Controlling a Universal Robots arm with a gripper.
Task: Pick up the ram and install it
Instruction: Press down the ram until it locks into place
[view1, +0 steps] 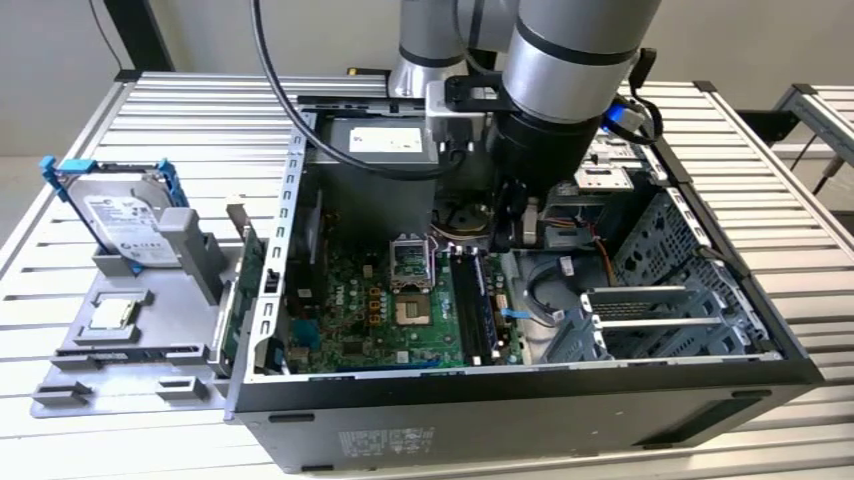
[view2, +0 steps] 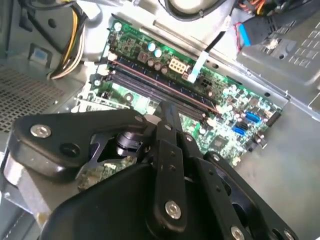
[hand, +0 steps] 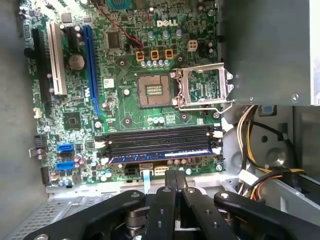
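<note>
Claw pinched shut, empty, just above the ram in its slot — uneven pressure could leave it half-seated.

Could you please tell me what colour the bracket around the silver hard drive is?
Blue; the plastic bracket framing the silver hard drive shows best in the exterior view.
</note>
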